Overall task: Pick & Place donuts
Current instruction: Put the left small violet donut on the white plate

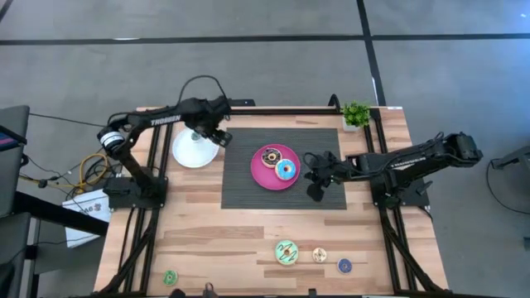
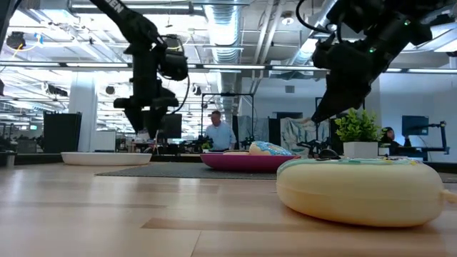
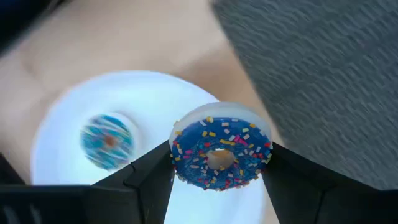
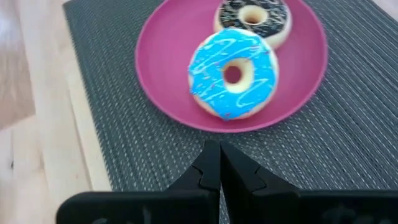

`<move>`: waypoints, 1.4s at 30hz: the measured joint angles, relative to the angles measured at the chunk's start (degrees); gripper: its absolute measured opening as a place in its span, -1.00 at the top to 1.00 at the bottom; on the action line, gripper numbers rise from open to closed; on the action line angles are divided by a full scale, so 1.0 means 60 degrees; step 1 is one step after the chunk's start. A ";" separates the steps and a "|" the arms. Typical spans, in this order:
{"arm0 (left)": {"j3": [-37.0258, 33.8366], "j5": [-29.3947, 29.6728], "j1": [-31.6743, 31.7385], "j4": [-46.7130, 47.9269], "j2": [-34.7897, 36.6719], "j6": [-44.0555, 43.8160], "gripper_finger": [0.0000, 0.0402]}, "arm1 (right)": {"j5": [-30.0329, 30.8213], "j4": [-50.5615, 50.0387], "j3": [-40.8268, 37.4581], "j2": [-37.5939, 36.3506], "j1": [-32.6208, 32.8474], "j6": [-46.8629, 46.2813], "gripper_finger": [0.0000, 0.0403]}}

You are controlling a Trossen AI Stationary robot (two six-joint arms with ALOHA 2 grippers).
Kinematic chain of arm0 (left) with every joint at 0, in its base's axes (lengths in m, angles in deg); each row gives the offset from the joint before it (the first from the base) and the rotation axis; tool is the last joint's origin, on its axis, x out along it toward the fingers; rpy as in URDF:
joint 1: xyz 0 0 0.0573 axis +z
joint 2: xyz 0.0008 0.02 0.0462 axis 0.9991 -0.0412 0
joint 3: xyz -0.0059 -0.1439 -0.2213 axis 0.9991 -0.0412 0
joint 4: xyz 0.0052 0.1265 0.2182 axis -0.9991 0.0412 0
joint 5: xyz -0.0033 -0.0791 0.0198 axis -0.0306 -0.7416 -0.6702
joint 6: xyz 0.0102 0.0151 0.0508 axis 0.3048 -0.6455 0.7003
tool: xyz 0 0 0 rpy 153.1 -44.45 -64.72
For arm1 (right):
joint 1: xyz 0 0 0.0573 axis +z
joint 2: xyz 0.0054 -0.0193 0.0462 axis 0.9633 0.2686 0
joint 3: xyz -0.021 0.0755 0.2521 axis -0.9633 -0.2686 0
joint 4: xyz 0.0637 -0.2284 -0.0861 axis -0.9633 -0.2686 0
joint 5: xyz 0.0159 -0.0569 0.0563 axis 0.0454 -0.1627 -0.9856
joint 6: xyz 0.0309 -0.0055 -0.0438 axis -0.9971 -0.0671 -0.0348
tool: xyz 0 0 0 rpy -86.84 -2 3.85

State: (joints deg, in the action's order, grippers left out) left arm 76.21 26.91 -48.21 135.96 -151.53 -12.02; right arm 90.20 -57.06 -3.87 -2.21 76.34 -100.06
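Note:
My left gripper (image 3: 219,171) is shut on a tiny dark-blue donut (image 3: 221,154) with sprinkles, above the white plate (image 3: 149,99). It stands over the plate's far right rim (image 1: 214,132). Another tiny blue donut (image 3: 107,141) lies flat on that plate. The pink plate (image 1: 263,178) on the mat carries a chocolate donut (image 1: 270,157) and a light-blue donut (image 1: 286,170). My right gripper (image 4: 219,163) is shut with nothing in it and hovers just right of the pink plate (image 1: 315,180). A pale-green donut (image 1: 286,252) lies near the table's front edge. My left gripper pinches the tiny dark-blue donut between its two fingers by opposite sides of the outer rim (image 3: 176,163). The fingers come from above, pointing steeply down. The donut sits level with its iced face up, lifted clear over the white plate.
The two tiny donuts, cream (image 1: 319,255) and blue (image 1: 344,266), lie by the pale-green one. A tiny green donut (image 1: 170,277) lies at the front left. A dark ribbed mat (image 1: 240,192) covers the table's middle, and a potted plant (image 1: 356,114) stands at the far right.

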 joint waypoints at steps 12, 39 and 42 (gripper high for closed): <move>-0.0954 -0.0402 0.0902 -0.0992 -0.0697 0.1025 -0.08 | 0.0002 0.0503 0.0000 0.0000 -0.0499 -0.0233 1.00; -0.0951 -0.0211 0.0942 -0.1242 -0.0994 0.1159 -0.08 | 0.0000 0.0565 0.0000 0.0004 -0.0858 -0.0127 1.00; -0.0951 -0.0208 0.0942 -0.1238 -0.0994 0.1161 -0.08 | 0.0000 0.0565 0.0000 0.0001 -0.0858 -0.0123 1.00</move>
State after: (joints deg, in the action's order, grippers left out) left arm 70.51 25.67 -42.56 128.53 -157.50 -5.05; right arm 90.20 -53.67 -3.87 -2.21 71.20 -100.80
